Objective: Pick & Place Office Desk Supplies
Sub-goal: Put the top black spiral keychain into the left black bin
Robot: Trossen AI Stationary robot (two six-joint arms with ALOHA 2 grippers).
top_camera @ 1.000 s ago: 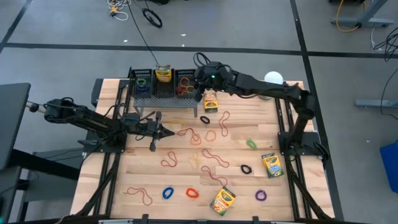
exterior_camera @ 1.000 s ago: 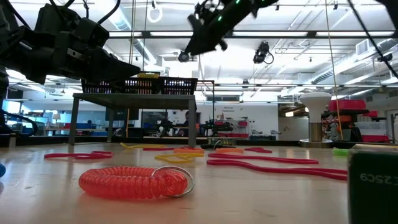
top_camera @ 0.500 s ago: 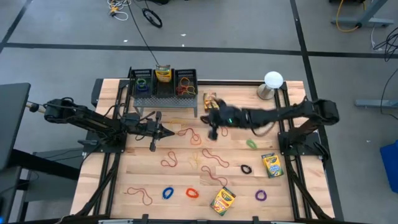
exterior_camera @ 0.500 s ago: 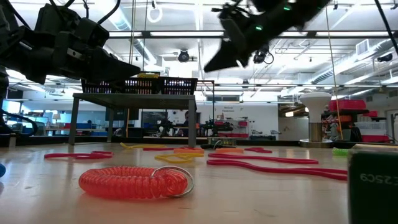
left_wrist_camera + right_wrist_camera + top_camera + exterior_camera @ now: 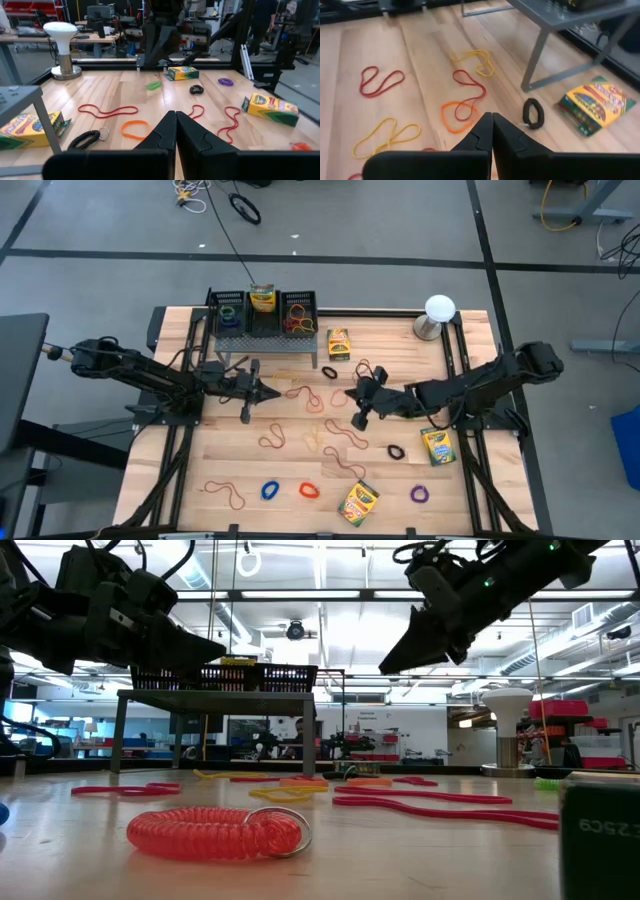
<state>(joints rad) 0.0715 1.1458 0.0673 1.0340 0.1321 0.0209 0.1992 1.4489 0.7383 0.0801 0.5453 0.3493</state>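
Lying flat, crayon box (image 5: 339, 343) runs lengthwise toward the rack; right pincer (image 5: 360, 404) closed, empty.

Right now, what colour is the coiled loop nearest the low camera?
Red: the coiled loop shows best in the low view.

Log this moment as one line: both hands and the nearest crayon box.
left hand: shut, empty, parked by grey wire rack | right hand: shut, empty, above loose rubber bands mid-table | yellow-and-green crayon box: flat on table beside rack
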